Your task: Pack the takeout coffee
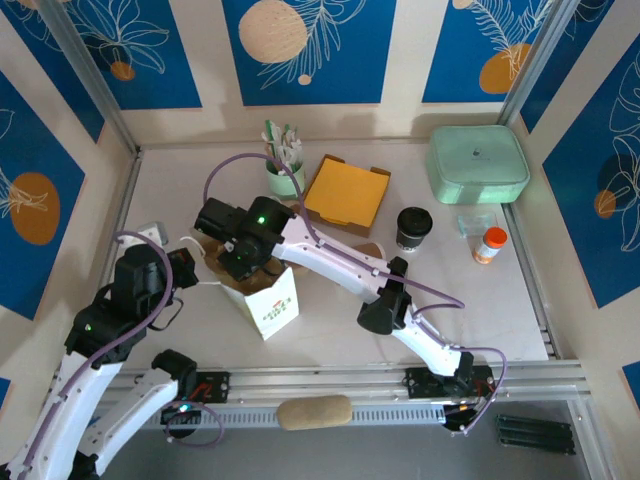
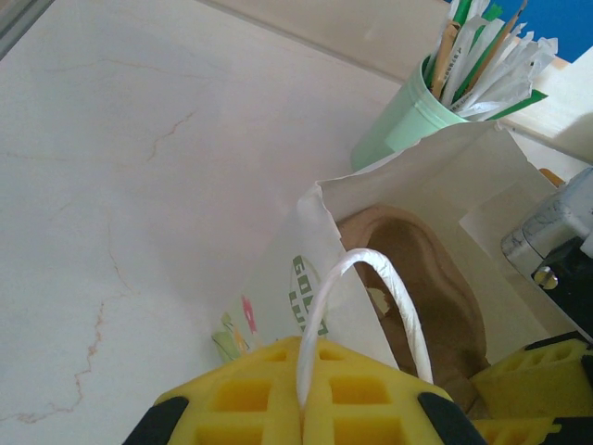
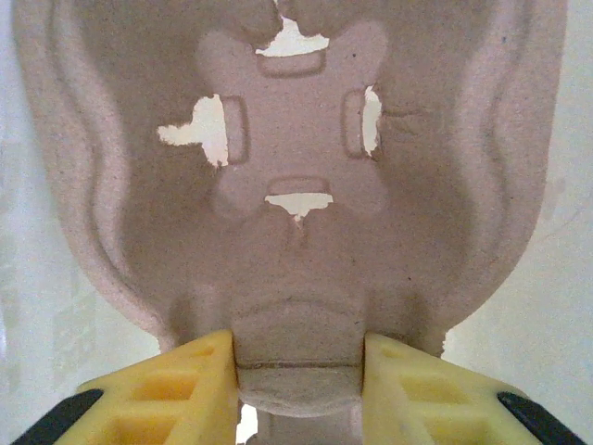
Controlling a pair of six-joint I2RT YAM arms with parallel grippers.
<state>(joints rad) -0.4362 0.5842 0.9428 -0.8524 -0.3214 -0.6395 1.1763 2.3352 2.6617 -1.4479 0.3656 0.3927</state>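
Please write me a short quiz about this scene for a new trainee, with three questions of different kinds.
1. True or false: the takeout coffee stands inside the white paper bag.
2. Fill in: the left end effector is shut on the bag's white ____.
3. Between the right end effector's fingers lies: A) an orange-capped bottle; B) the moulded-pulp cup carrier; C) a straw.
Key: 1 false, it stands lidded on the table, outside the bag; 2 handle; 3 B.
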